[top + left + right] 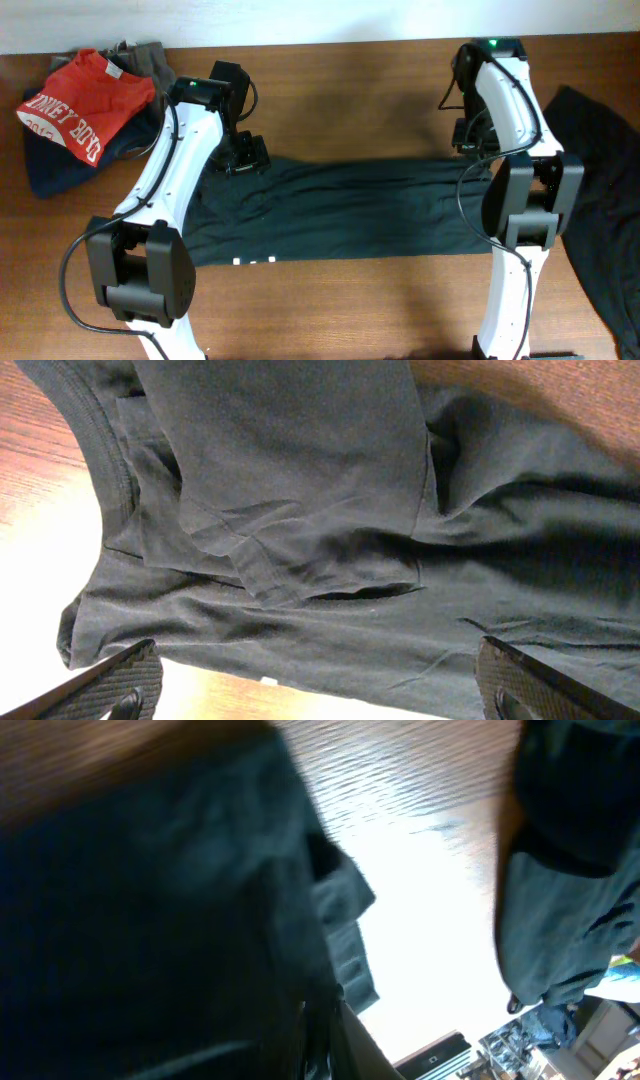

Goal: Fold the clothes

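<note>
- The left fingers (110, 680) stand spread wide and hold nothing. They hover above the collar end of the black T-shirt (300, 510), probably free to take a fresh hold.
- The right fingers (468, 138) sit at the shirt's upper right edge. The wrist view is blurred, so I cannot tell whether they grip cloth.
- The T-shirt lies as a long folded band across the middle of the bench (350, 80).
- A red shirt (85, 100) waits heaped at upper left, and another dark garment (600, 200) lies at the right edge.

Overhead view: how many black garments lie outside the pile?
2. One shirt lies spread across the middle. The other garment lies at the right edge, partly out of frame. The pile at top left may hide more.
</note>
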Available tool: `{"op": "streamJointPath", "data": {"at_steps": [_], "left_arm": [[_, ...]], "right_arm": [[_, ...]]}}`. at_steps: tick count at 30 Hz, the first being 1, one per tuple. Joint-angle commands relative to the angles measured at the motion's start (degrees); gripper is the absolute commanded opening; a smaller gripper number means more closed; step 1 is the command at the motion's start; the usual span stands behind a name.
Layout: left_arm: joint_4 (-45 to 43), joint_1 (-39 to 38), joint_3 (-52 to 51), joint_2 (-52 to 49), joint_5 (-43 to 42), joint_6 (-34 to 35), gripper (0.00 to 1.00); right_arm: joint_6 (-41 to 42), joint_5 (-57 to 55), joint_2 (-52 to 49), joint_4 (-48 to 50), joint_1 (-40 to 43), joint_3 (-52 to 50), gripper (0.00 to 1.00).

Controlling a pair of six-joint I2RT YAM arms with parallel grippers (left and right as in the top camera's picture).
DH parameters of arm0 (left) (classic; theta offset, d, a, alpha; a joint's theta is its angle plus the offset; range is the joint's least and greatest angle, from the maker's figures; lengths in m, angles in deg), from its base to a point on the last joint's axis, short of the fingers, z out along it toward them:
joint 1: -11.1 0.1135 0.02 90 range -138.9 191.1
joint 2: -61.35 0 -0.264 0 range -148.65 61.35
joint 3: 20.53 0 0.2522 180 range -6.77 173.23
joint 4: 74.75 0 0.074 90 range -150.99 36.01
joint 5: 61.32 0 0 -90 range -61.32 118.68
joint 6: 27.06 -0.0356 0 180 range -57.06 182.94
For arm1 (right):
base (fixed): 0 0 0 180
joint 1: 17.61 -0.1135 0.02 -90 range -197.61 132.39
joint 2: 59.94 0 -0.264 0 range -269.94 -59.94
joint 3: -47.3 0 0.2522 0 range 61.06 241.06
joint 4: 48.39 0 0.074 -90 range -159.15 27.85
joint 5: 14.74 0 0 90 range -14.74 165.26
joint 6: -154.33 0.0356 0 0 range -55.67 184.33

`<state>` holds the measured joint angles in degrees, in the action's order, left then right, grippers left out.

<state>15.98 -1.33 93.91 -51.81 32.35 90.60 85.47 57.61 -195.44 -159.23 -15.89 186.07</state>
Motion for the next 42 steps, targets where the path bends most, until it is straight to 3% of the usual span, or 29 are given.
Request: {"op": "streamJointPath", "data": {"at_steps": [1, 4, 5, 10, 15, 17, 19, 21, 23, 26, 31, 36, 42], "left_arm": [[0.17, 0.22, -0.24, -0.39, 0.85, -0.35, 0.99], [0.20, 0.20, -0.24, -0.39, 0.85, -0.35, 0.99], [0.20, 0.20, -0.24, -0.39, 0.85, -0.35, 0.99], [0.17, 0.20, -0.24, -0.39, 0.85, -0.35, 0.99], [0.07, 0.22, -0.24, -0.39, 0.90, -0.35, 0.99], [-0.24, 0.22, -0.24, -0.39, 1.09, -0.33, 0.99], [-0.46, 0.22, -0.24, -0.39, 2.43, -0.33, 0.99], [-0.44, 0.22, -0.24, -0.39, 2.40, -0.33, 0.99], [-0.44, 0.22, -0.24, -0.39, 2.40, -0.35, 0.99], [-0.42, 0.22, -0.24, -0.42, 2.40, -0.33, 0.99], [-0.44, 0.22, -0.24, -0.39, 2.38, -0.33, 0.99], [-0.44, 0.22, -0.24, -0.39, 2.32, -0.33, 0.99], [0.07, 0.20, -0.24, -0.39, 2.14, -0.33, 0.99]], "right_arm": [[1.86, -2.56, -0.17, -0.22, 2.12, -0.22, 0.16], [1.88, -2.56, -0.17, 0.42, 2.49, -0.22, 0.17], [1.86, -2.56, -0.17, 0.46, 2.51, -0.22, 0.28], [1.79, -0.79, -0.17, -0.11, 2.38, -0.20, 0.29], [-8.76, 15.41, 0.37, -0.28, 1.66, -0.20, 0.30], [-10.45, 17.05, 1.29, -0.28, 0.85, -0.20, 0.38], [-10.80, 17.05, 3.06, -0.28, 0.07, -0.20, 0.60], [-11.30, 17.05, 4.81, -0.31, -0.46, -0.20, 0.71], [-11.28, 17.22, 6.99, -0.28, -0.92, -0.44, 0.89], [-11.26, 17.20, 11.50, -0.31, -1.97, -2.78, 0.97], [-5.33, 10.99, 19.61, 2.54, -2.36, -13.62, 0.99], [1.79, 24.26, 19.58, 18.82, 2.95, -23.54, 0.99], [13.99, 30.91, 19.52, 24.98, 9.27, -27.52, 1.00]]}}
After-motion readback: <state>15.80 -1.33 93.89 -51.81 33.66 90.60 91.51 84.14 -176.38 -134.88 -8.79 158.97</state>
